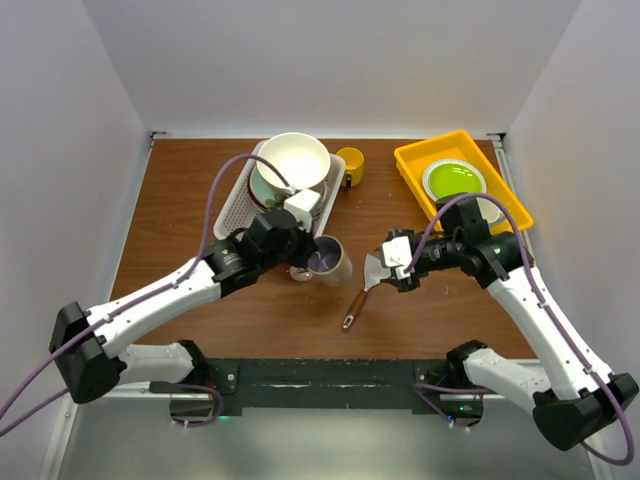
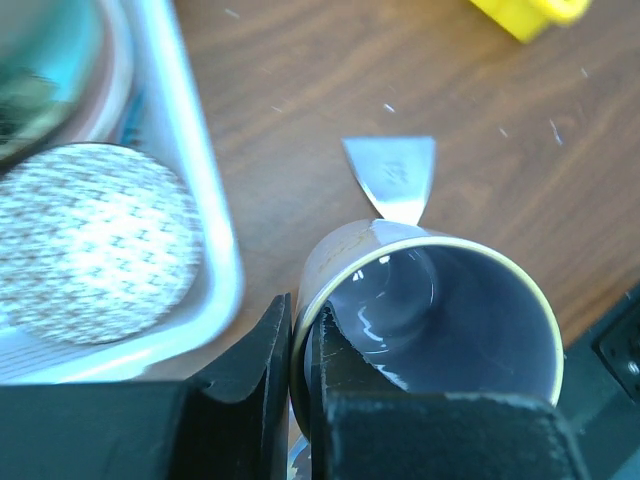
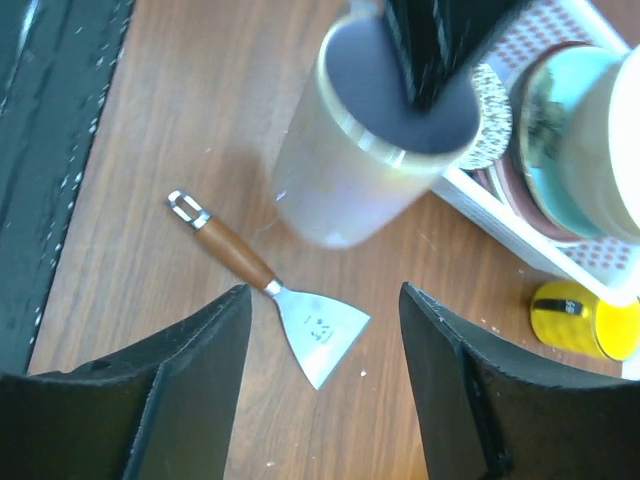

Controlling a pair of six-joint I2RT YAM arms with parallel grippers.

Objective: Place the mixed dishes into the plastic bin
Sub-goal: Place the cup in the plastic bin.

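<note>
My left gripper is shut on the rim of the purple-lined cream mug, one finger inside and one outside. It holds the mug tilted just off the near right corner of the white plastic bin. The bin holds the large cream bowl, stacked plates and the small patterned bowl. The yellow mug stands on the table right of the bin. My right gripper is open and empty above the spatula.
The wooden-handled metal spatula lies on the table between the arms, its blade just right of the held mug. The yellow tray with the lime-green plate stands at the back right.
</note>
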